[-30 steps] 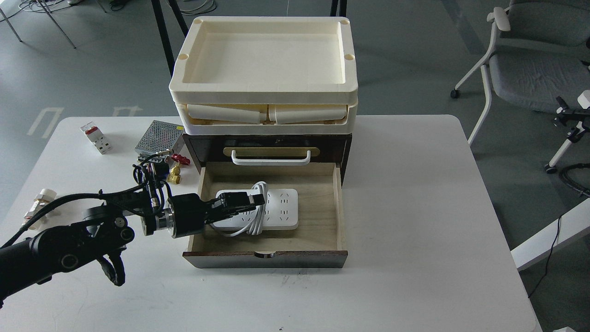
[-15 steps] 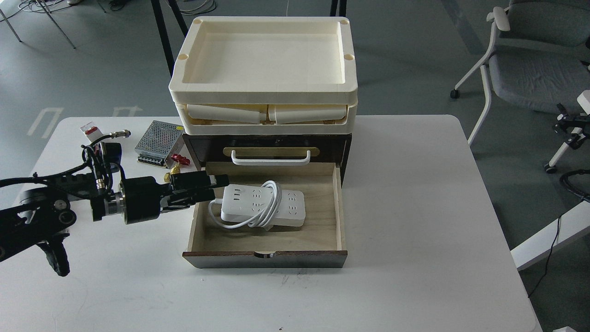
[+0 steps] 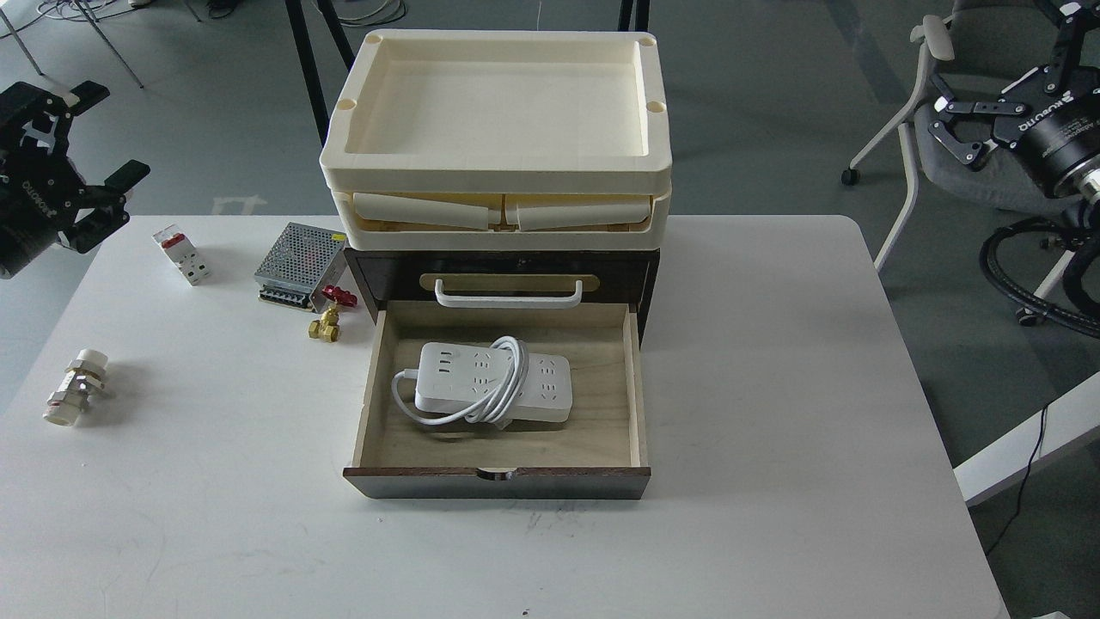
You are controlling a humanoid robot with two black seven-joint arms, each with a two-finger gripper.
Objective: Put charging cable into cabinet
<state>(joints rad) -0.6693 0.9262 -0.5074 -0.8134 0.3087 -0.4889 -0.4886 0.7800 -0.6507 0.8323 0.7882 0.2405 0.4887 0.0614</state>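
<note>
1. Head view: the power strip (image 3: 493,384) is seen lying flat on the pale wood floor of the pulled-out drawer of the cabinet (image 3: 502,275), slightly left of the drawer's middle, its white cord looped across its centre and trailing out towards 9 o'clock
2. The drawer is left open towards 6 o'clock; nothing is placed over it, and the white bar handle (image 3: 507,295) is seen at 12 o'clock from the power strip
3. Two cream trays (image 3: 497,176) are stacked on top of the cabinet, at 12 o'clock from the drawer
4. At 10 o'clock from the drawer, a perforated metal box (image 3: 296,260) is set just beside the cabinet's left wall, with a small red-handled brass valve (image 3: 330,314) at its 5 o'clock corner
5. A white-and-red circuit breaker (image 3: 180,254) is found at 9 o'clock from the metal box, and a white pipe fitting (image 3: 76,387) lies well apart near the white table's (image 3: 773,447) left edge
6. The left gripper (image 3: 94,142) is held at the frame's 10 o'clock, off the table, its fingers spread and grasping nothing
7. The right gripper (image 3: 945,107) is held at 2 o'clock in front of a grey chair (image 3: 988,52), its fingers spread apart and empty
</note>
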